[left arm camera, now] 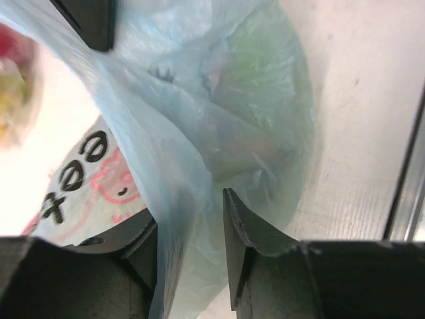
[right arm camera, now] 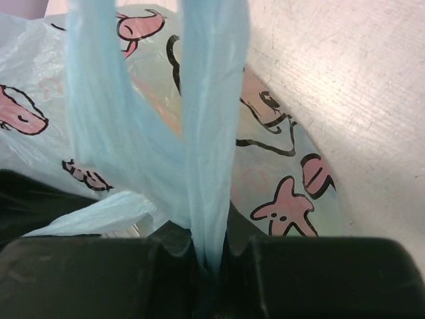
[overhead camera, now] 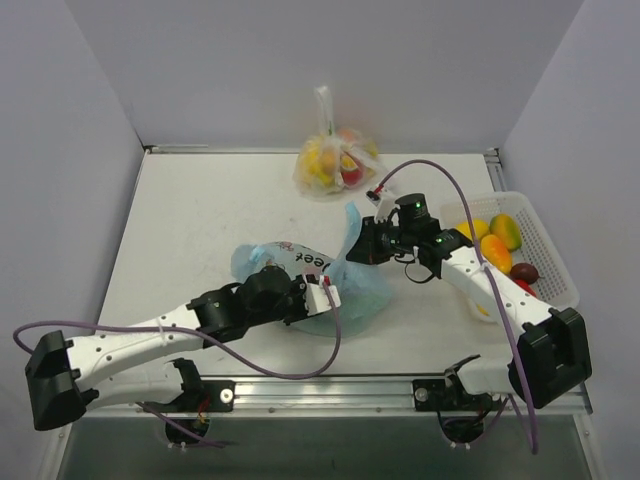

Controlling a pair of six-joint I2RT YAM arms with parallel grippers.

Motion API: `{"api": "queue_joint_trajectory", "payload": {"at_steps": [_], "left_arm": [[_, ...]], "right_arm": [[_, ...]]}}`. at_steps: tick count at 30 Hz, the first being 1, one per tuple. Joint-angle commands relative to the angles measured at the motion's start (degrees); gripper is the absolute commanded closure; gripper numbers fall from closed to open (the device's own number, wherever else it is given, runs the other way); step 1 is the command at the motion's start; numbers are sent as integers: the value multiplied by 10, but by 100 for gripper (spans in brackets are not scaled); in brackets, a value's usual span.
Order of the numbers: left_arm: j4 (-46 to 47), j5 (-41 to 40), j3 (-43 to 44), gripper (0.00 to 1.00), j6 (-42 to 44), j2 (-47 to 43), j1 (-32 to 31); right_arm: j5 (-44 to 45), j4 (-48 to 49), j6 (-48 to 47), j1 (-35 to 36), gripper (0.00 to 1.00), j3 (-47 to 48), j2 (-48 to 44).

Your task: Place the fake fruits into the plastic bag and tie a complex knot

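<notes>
Plastic bag (right arm camera: 265,153) pinched in right claw (right arm camera: 209,262), left claw (left arm camera: 189,212) half-open

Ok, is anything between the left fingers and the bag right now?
Nothing visible does. A fold of the bag lies in the gap between the left fingers, which stand apart. The right fingers are shut on another strip of it.

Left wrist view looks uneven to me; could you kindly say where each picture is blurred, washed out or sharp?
Left wrist: the left side is washed out to white, the clear bag of fruit at the edge is a smear, the plastic bag soft. Right wrist: the cartoon print is crisp, the handle strips nearest the lens slightly soft. Top external: even light, soft shadows, no glare.
</notes>
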Motion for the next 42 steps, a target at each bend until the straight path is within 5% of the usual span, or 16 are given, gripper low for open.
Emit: {"api": "queue_joint_trajectory", "payload": {"at_steps": [1, 9, 14, 18, 19, 24, 32, 38, 42], "left_arm": [[-72, 37, 50, 57, 32, -53, -5], [-52, -41, 85, 45, 136, -45, -4], [-37, -7, 72, 38, 188, -11, -5], [-5, -36, 61, 95, 185, 22, 2], [-6, -25, 58, 100, 192, 33, 3], [-48, 75, 21, 100, 225, 63, 2], [-23, 85, -14, 100, 228, 99, 10], [-112, 189, 120, 33, 102, -46, 15], [-173, 232, 189, 14, 22, -144, 38]], "right_arm": [[10, 19, -23, -4, 100, 23, -15], [-7, 13, -48, 7, 100, 14, -21], [-8, 11, -51, 8, 100, 11, -22], [-11, 4, -55, 8, 100, 5, -33], [-11, 4, -53, 8, 100, 5, -35], [-15, 6, -25, -1, 100, 13, -33], [-38, 22, 31, -3, 100, 27, -19], [-30, 19, 18, -9, 100, 22, -16], [-37, 5, -8, -16, 100, 22, -14]]}}
